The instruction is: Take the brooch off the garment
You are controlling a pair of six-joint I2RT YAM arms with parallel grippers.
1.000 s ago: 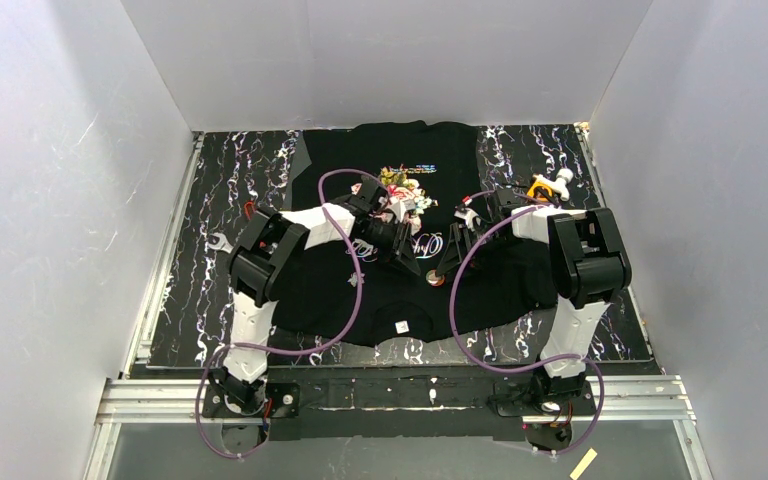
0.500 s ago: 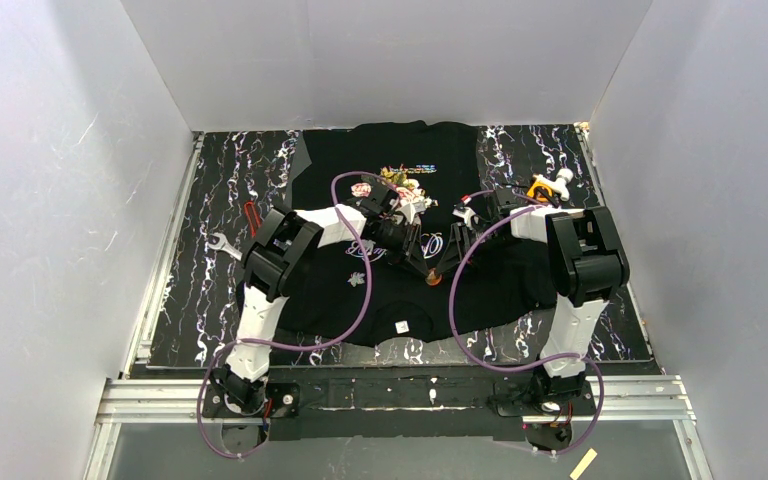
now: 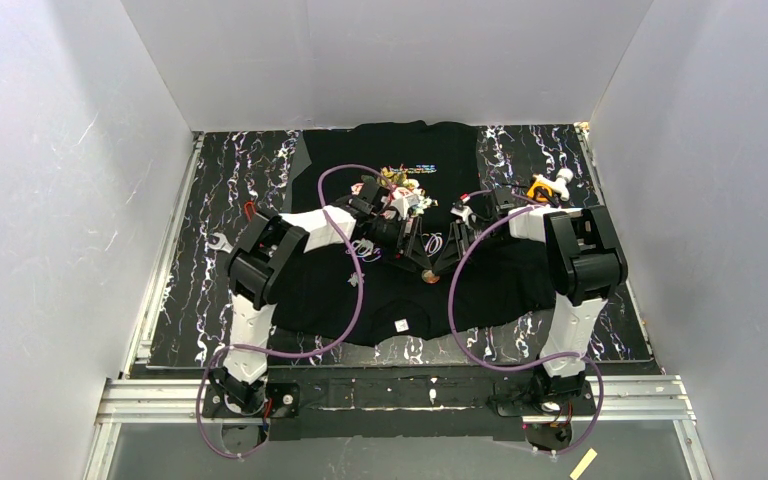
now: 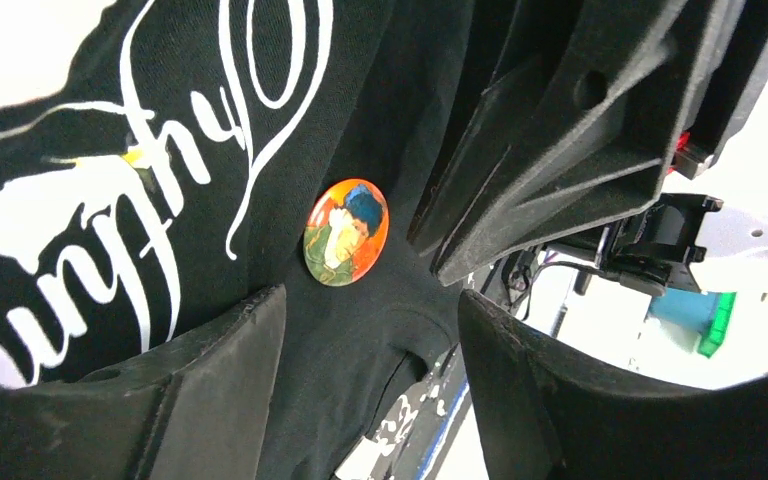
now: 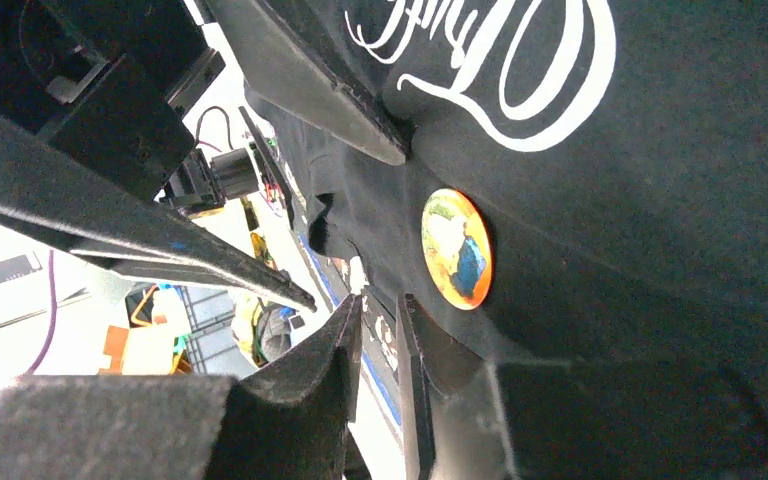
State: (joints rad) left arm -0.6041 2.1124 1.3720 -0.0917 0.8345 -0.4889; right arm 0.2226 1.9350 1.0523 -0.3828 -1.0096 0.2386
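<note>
The garment, a black T-shirt with a rose print and white lettering, lies flat on the table. The brooch, a round orange pin with a painted figure, is pinned below the lettering. It shows in the left wrist view and the right wrist view. My left gripper is open and empty, its fingers wide apart just short of the brooch. My right gripper is nearly closed with a thin slit, holds nothing, and rests its tips on the cloth beside the brooch. Its fingers face mine.
A small white neck label marks the shirt's near edge. An orange and white object lies at the back right. A wrench and a red item lie on the black marbled table left of the shirt.
My left gripper has shifted only slightly, staying close to the brooch and the right gripper there. The right arm has barely moved.
</note>
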